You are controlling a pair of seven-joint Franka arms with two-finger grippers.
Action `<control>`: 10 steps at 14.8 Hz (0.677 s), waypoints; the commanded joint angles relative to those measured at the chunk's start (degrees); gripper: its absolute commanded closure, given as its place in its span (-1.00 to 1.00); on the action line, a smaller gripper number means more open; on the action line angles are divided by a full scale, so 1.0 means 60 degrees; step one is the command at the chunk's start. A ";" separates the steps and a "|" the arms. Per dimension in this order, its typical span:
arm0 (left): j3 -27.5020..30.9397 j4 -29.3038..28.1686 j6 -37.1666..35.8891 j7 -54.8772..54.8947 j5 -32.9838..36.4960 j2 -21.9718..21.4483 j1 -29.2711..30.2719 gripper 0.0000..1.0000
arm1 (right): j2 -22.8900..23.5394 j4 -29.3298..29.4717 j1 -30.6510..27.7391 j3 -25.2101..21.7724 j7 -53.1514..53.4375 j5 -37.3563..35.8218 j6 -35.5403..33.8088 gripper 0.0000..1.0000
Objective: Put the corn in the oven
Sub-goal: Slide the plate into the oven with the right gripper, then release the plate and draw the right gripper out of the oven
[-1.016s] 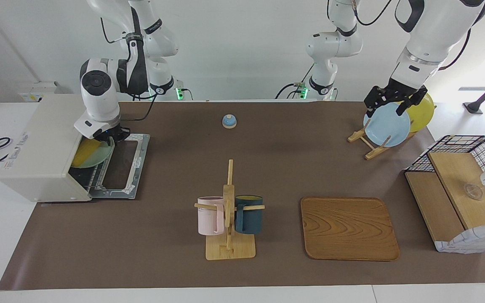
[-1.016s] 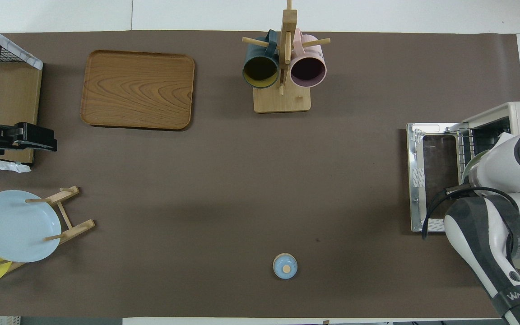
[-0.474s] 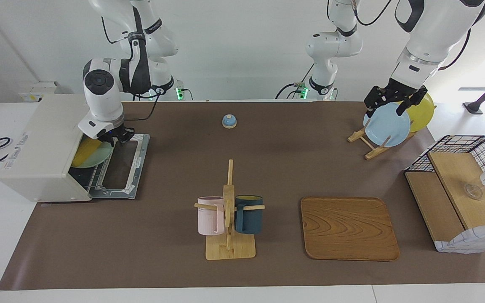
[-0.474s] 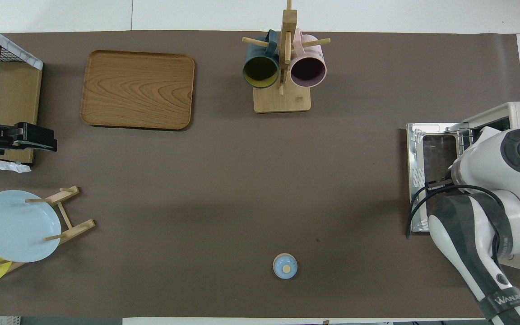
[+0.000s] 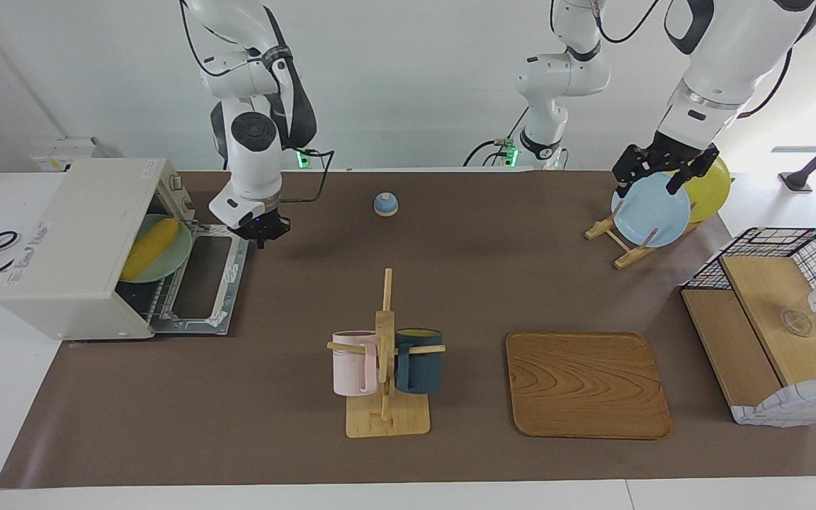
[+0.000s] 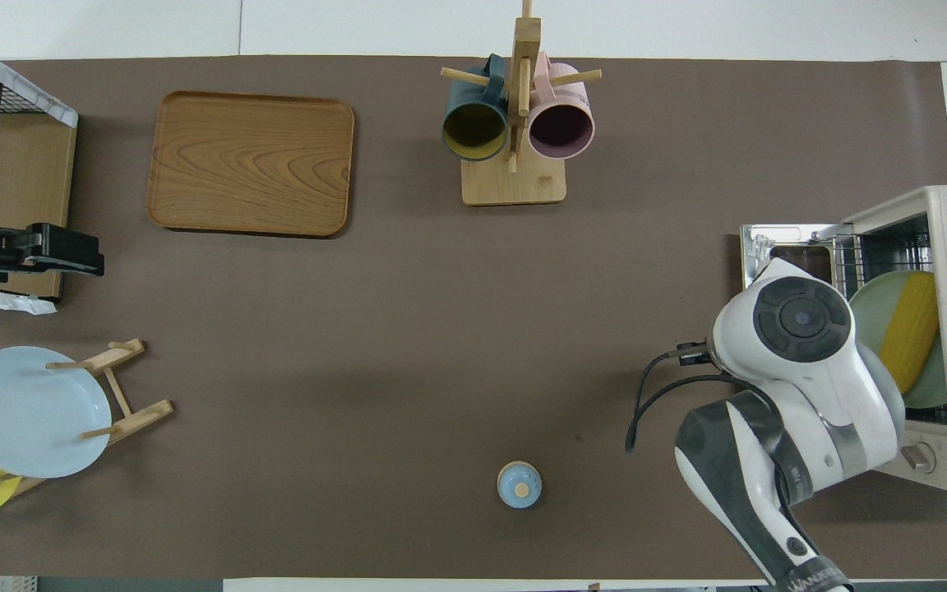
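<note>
The corn point(image 5: 149, 245) lies on a pale green plate point(image 5: 167, 263) on the wire rack inside the oven point(image 5: 68, 248), whose door point(image 5: 204, 285) is dropped open. The right gripper point(image 5: 261, 232) hangs over the mat just beside the oven door's edge, holding nothing; whether its fingers are apart or together cannot be told. The left gripper point(image 5: 663, 170) waits well away from the oven, above the blue plate point(image 5: 650, 210); its fingers are wide apart.
</note>
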 commanded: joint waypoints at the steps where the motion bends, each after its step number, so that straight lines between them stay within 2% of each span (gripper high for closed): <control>1: -0.0082 -0.0079 -0.0173 0.0011 0.0023 -0.0174 0.0146 -1.00 | 0.0082 -0.0555 -0.0148 -0.0025 0.0188 0.0125 0.0779 1.00; 6: -0.0082 -0.0065 -0.0173 0.0011 0.0023 -0.0174 0.0146 -1.00 | -0.0210 -0.1550 -0.0514 -0.0025 0.0100 0.0125 0.1554 1.00; 10: -0.0082 -0.0065 -0.0173 0.0011 0.0023 -0.0174 0.0146 -1.00 | -0.0226 -0.1654 -0.0952 -0.0040 -0.0309 0.0111 0.1585 1.00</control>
